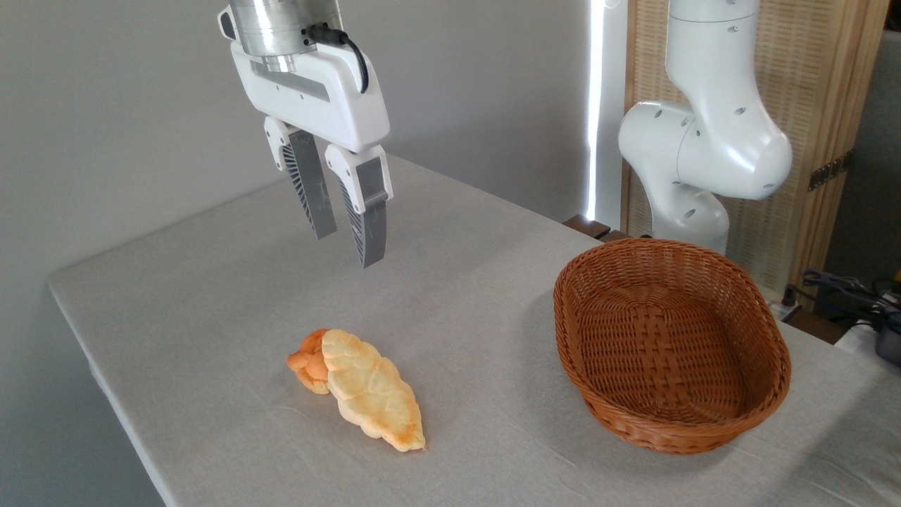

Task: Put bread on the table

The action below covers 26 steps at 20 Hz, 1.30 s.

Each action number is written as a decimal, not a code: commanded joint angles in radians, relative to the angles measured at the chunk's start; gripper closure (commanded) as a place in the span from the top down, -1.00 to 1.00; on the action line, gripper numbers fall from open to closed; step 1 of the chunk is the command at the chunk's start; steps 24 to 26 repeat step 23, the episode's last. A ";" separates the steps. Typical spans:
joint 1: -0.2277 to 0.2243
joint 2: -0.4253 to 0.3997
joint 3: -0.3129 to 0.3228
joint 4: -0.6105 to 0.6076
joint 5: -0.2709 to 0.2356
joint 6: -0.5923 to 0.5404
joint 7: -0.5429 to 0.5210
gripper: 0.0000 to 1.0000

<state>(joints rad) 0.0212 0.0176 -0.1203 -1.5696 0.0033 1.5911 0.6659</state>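
Observation:
The bread (pixel 373 391), a long pale-yellow braided loaf with browned ridges, lies flat on the table (pixel 211 296), its grey cloth showing all around it. One end of the loaf leans against a small round orange knotted bun (pixel 308 360). My gripper (pixel 349 248) hangs well above the table, behind and above the loaf. It is fully open, and nothing is between its fingers (pixel 371 218).
A brown oval wicker basket (pixel 669 345) stands on the table's right side with nothing in it. The arm's white base (pixel 704 148) rises behind the basket. The table's left edge runs well away from the bun. Cables lie at the far right.

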 commanded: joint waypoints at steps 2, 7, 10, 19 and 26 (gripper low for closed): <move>-0.013 -0.007 0.046 0.016 0.001 -0.005 -0.009 1.00; -0.099 -0.001 0.186 0.033 -0.028 0.000 0.003 1.00; -0.099 0.001 0.176 0.031 -0.028 0.000 0.003 1.00; -0.098 0.002 0.126 0.029 -0.026 0.000 0.003 1.00; -0.098 0.004 0.125 0.029 -0.025 0.000 0.003 1.00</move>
